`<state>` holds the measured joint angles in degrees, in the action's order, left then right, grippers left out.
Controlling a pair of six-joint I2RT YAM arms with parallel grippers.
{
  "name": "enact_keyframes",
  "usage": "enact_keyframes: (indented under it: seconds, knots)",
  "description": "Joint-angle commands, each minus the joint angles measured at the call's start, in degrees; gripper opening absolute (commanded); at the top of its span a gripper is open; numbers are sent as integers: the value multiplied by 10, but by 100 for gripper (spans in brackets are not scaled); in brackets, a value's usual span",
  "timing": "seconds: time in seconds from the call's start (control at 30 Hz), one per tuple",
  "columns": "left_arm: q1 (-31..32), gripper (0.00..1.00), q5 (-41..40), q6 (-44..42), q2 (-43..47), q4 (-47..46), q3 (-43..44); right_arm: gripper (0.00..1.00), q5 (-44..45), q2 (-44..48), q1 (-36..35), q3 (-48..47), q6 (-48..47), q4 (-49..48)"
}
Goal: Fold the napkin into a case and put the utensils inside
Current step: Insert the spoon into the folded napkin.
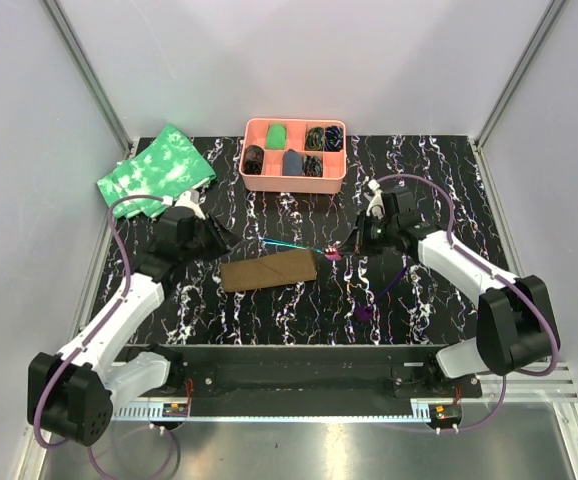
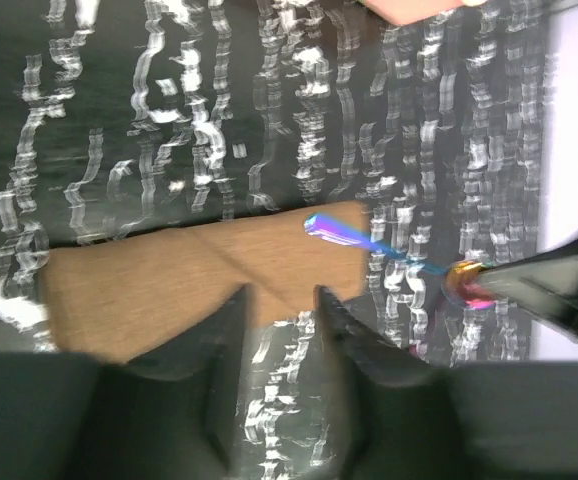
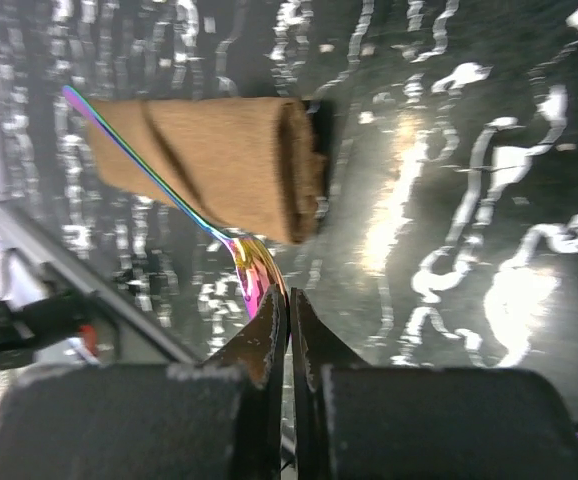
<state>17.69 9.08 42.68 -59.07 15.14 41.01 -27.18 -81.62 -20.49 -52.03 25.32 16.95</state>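
Case (image 1: 269, 271): flat brown folded strip at mid tabletop (image 1: 299, 320), long axis left-right. Right end effector (image 3: 289, 300) is clamped on the pink rounded end of one utensil (image 1: 299, 246), just right of the case. Its iridescent stem reaches left along the case's far edge; contact with the cloth unclear. Left end effector (image 2: 281, 295): fingers apart, empty, at the case's far-left end. Purple utensil (image 1: 366, 308) lies near-right. Pink tray (image 1: 294, 180) far centre; green cloth (image 1: 157, 172) far left.
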Motion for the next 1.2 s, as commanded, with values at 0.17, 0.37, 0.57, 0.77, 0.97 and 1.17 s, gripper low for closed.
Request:
enact_keyframes:
  seconds: [0.17,0.37,0.57,0.77,0.97,1.17]
  knots:
    - [0,6,-34,-25,-90,-6,-22,0,18,-61,19,-88,-164,92]
    - [0,3,-56,-24,-122,-23,-32,0,-9,-99,20,-119,-221,108]
    - [0,1,-85,-11,-124,-38,-55,0,-39,-128,19,-134,-243,117]
    - [0,0,-89,-6,-135,-53,-70,0,-46,-149,18,-152,-246,117]
    - [0,0,-89,-3,-137,-66,-81,0,-55,-177,9,-177,-247,115]
    - [0,0,-86,-2,-141,-74,-84,0,-55,-207,-8,-199,-242,107]
